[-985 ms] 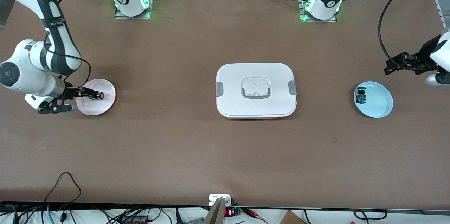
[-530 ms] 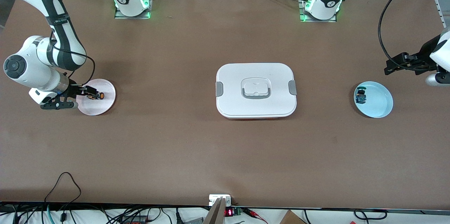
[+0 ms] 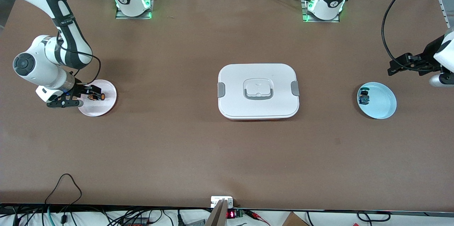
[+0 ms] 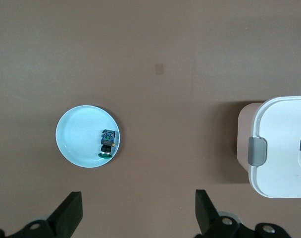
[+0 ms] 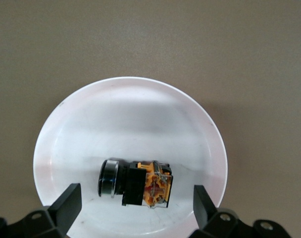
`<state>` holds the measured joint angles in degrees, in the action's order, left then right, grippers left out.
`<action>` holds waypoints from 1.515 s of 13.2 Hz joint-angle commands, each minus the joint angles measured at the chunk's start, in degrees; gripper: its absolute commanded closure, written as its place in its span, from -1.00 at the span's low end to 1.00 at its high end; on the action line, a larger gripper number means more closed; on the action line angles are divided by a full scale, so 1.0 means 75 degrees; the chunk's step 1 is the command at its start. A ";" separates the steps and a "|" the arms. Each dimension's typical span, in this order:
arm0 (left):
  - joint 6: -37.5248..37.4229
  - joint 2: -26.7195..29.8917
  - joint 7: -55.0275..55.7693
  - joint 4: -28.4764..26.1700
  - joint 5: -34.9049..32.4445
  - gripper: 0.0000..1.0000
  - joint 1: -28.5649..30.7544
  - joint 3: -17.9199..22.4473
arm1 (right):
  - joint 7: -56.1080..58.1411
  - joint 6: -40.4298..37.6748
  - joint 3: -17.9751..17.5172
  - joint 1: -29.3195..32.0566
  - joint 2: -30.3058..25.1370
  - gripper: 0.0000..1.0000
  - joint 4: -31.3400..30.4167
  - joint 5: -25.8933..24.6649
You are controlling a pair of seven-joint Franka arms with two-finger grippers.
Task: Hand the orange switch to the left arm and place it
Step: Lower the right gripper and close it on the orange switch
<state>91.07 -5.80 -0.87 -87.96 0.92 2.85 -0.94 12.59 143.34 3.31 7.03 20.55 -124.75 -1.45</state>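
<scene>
Orange switch (image 5: 135, 182) lies between open right pincer (image 5: 135, 210) fingers — unclamped.

The front view looks down from high across the surface (image 3: 177, 148), facing both arm bases along the top of the frame, and takes in the whole scene from far off.

The left wrist view looks straight down from well above the surface; its own gripper (image 4: 135, 218) shows at the bottom edge. It shares with the front view the blue plate (image 4: 88, 136) and one end of the box (image 4: 284, 148), which sit at centre right (image 3: 381, 107) and centre (image 3: 258, 91) of the front frame.

The right wrist view looks down from close range, the pink plate (image 5: 125, 114) filling most of its frame. That plate appears small at the front view's centre left (image 3: 106, 103).
</scene>
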 commanded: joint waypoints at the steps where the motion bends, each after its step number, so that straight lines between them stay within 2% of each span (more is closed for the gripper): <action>1: -0.0167 -0.0070 0.0034 0.0209 0.0089 -1.00 0.0019 0.0008 | 0.0033 0.0141 -0.0066 0.0140 0.0176 -1.00 -0.0124 0.0076; 16: -0.0167 -0.0070 0.0034 0.0209 0.0089 -1.00 0.0019 0.0008 | -0.0471 0.0059 -0.0148 0.0152 0.0447 -0.99 0.0051 0.0380; 17: -0.0167 -0.0070 0.0034 0.0209 0.0089 -1.00 0.0019 0.0008 | -0.0471 0.0059 -0.0148 0.0152 0.0459 -0.93 0.0051 0.0380; 20: -0.0167 -0.0070 0.0034 0.0209 0.0089 -1.00 0.0019 0.0008 | -0.0495 0.0071 -0.0149 0.0164 0.0517 -0.91 0.0051 0.0392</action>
<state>91.07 -5.80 -0.87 -87.96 0.92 2.85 -0.94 9.51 143.58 2.63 7.97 23.80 -124.77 0.86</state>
